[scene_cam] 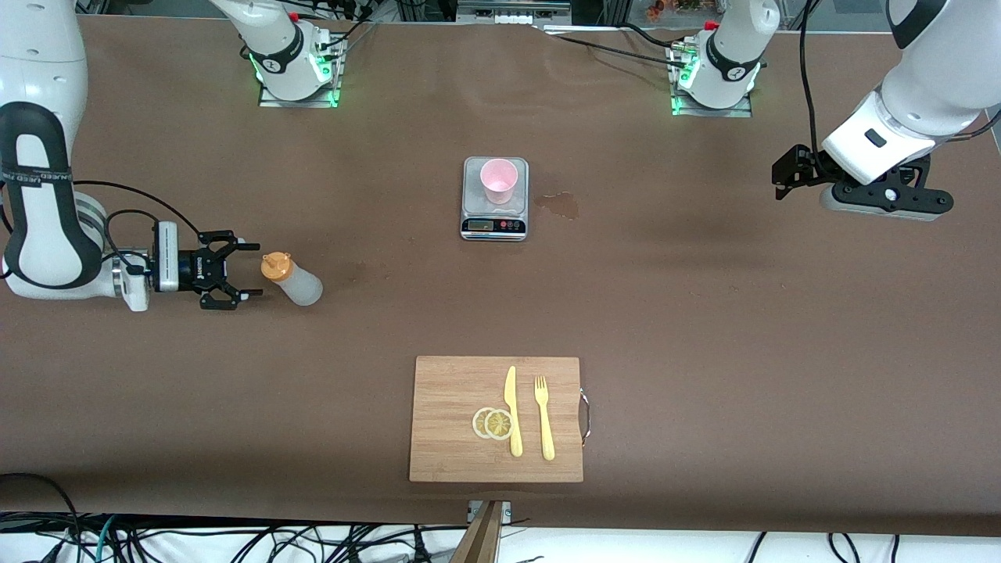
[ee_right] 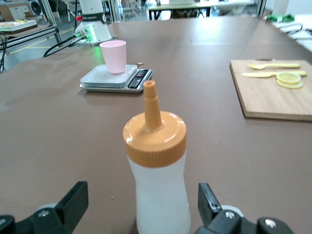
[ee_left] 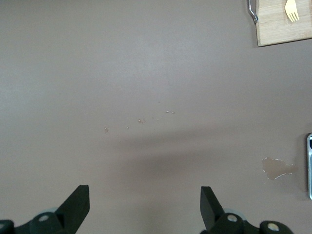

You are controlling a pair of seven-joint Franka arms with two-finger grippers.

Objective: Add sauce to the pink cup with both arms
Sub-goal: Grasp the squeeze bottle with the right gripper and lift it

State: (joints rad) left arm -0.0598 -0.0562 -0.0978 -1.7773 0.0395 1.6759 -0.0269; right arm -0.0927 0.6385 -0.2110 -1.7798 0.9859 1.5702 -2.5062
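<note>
Nearest the front camera lies the wooden cutting board (scene_cam: 496, 418), carrying a yellow knife (scene_cam: 512, 411), a yellow fork (scene_cam: 544, 418) and two lemon slices (scene_cam: 493, 423); none of it belongs to the task. Largest of all is the brown tabletop (scene_cam: 704, 313), and on it the pouring has not begun: judging by how things stand, the step in hand is the approach to the bottle. At the right arm's end of the tabletop the right hand (scene_cam: 249, 270) is tilted downward, a little way above the surface, its fingers spread apart and empty, with the sauce (scene_cam: 291, 279) standing upright just in front of them and not yet between them. The next move calls for that hand to slide forward until the bottle's body sits between the fingers, then to close low enough that the soft wall does not squirt. Toward its own end, the left hand (scene_cam: 790, 173) waits in the air over bare tabletop, fingers likewise apart and empty. A grey kitchen scale (scene_cam: 494, 223) stands about midway between the arms, farther from the front camera than the board, and the pink cup (scene_cam: 499, 181) sits upright on it. Beside the scale a small wet stain (scene_cam: 559, 205) marks the tabletop. Whether the cup holds anything cannot be made out, nor how full the bottle is, and the scale's display is unreadable.
</note>
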